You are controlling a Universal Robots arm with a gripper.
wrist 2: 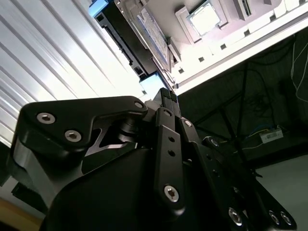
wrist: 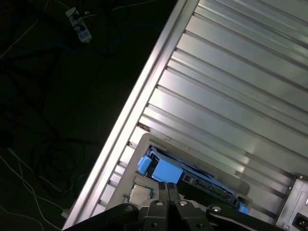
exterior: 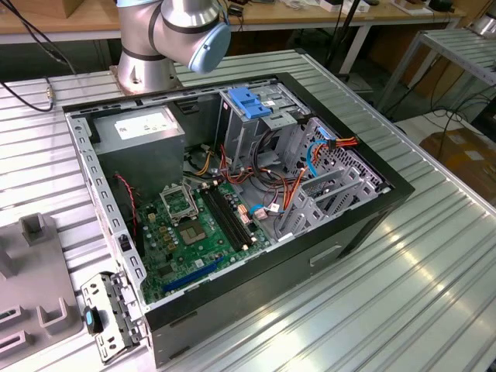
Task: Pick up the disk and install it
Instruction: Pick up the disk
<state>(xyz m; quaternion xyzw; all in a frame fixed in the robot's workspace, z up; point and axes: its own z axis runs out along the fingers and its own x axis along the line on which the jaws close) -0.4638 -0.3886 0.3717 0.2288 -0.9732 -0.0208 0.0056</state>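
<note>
Gripper fingers are seen pressed together in both wrist views, with no part caught between them, so the disk is judged not yet held. The tips are poised just beside the blue rail at one end of the disk. Whether they touch it cannot be told.

The disk is stood on edge in a pale grey holder near the edge of the table, beyond which dark floor and loose cables are seen. A silvery chip is kept in the same holder, just beside the disk. The disk is presumably seated there so that it is offered upright and at a fixed place, with its rail end turned toward the fingers.

In the exterior view the case is laid on its side near the middle of the table with its panel off, probably so that the blue-topped cage can be reached from above.

Much of the disk is hidden behind the gripper's black body, and its label is seen too obliquely to be read. The arm is cut off at the exterior view's upper edge.
</note>
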